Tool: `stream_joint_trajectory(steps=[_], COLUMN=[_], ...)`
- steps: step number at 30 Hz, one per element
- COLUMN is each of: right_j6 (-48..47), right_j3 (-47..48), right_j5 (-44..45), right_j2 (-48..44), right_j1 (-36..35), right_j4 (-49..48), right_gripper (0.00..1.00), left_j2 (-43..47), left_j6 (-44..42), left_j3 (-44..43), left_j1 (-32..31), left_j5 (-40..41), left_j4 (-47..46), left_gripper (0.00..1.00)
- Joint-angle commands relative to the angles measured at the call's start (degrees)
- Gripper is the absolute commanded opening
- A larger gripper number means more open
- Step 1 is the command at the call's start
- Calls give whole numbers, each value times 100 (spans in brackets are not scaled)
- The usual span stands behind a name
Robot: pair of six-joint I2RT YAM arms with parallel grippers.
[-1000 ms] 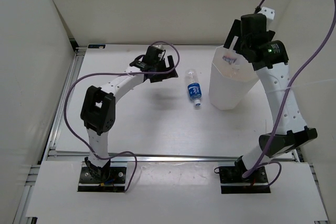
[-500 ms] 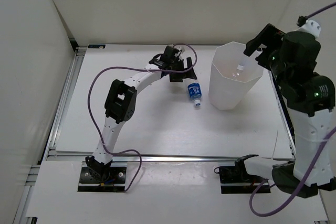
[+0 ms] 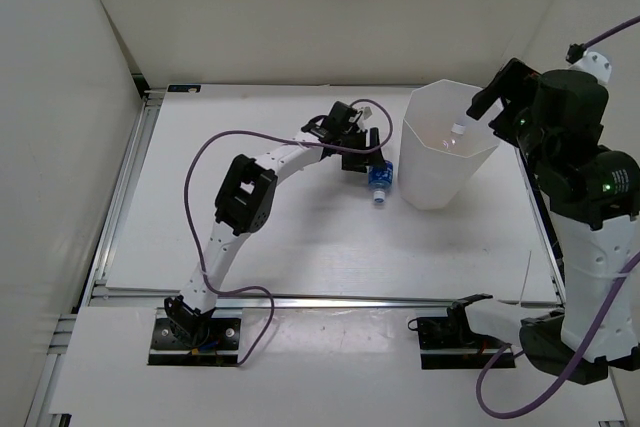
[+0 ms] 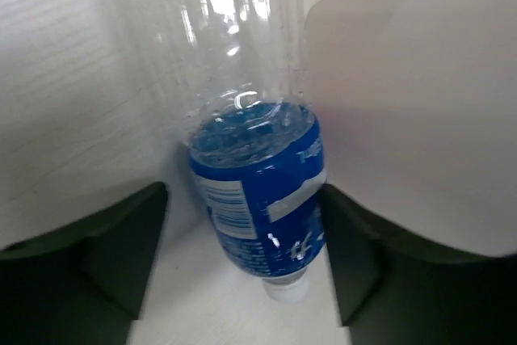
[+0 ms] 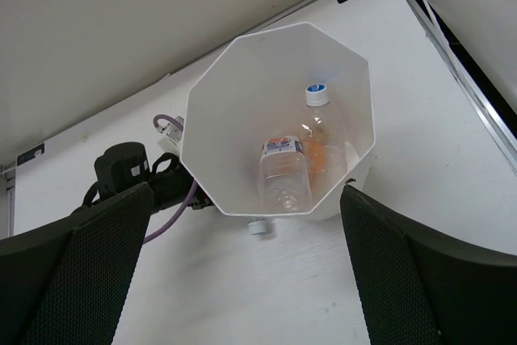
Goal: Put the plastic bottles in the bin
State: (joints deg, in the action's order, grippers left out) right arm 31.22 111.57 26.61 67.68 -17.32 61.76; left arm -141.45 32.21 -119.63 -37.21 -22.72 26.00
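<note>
A clear bottle with a blue label (image 3: pixel 379 178) lies on the table beside the bin (image 3: pixel 430 182), cap toward me. My left gripper (image 3: pixel 368 159) straddles it. In the left wrist view the bottle (image 4: pixel 258 191) sits between the jaws of the left gripper (image 4: pixel 242 199). The right finger touches the label and a narrow gap shows at the left finger (image 4: pixel 121 240). My right gripper (image 3: pixel 490 102) hangs open above the bin's rim. Looking down, the bin (image 5: pixel 218 111) holds a bottle with a red-white-blue label (image 5: pixel 284 171) and an orange one (image 5: pixel 323 155) under the open right gripper (image 5: pixel 246 199).
The bin's white wall (image 4: pixel 404 119) stands right next to the left gripper. A metal rail (image 3: pixel 130 187) runs along the table's left edge and another (image 3: pixel 535 207) along the right. White walls enclose the back and sides.
The left arm has reached right to the blue-label bottle and its jaws have narrowed around it. The bottle has shifted slightly toward the bin. The right arm has lifted off the bin and stays open.
</note>
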Motion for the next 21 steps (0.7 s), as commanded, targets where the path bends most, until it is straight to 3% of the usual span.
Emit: stream_joint_trajectory(steps=[1, 2, 3, 5, 11, 17, 21], right_j6=[-29, -29, -81, -81, 33, 85, 147], right_j3=[14, -116, -170, -389, -882, -1076, -1365], right_j5=[169, 169, 169, 169, 169, 116, 168], right_j2=[-264, -325, -387, -448, -704, -827, -1029], right_j1=[10, 10, 10, 62, 115, 115, 115], right_j4=[-6, -6, -6, -6, -155, -261, -313], right_gripper=[100, 100, 100, 100, 100, 100, 100], left_j2=[91, 152, 153, 336, 618, 1206, 1269], left_j6=[-30, -30, -30, -30, -136, 109, 355], left_j3=[282, 352, 466, 520, 239, -77, -1121], left_j1=[153, 214, 284, 354, 521, 803, 944], left_j5=[-250, -320, -373, -373, -426, 109, 302], left_j4=[-25, -25, -25, -25, -25, -25, -25], left_gripper=[78, 69, 52, 42, 35, 29, 26])
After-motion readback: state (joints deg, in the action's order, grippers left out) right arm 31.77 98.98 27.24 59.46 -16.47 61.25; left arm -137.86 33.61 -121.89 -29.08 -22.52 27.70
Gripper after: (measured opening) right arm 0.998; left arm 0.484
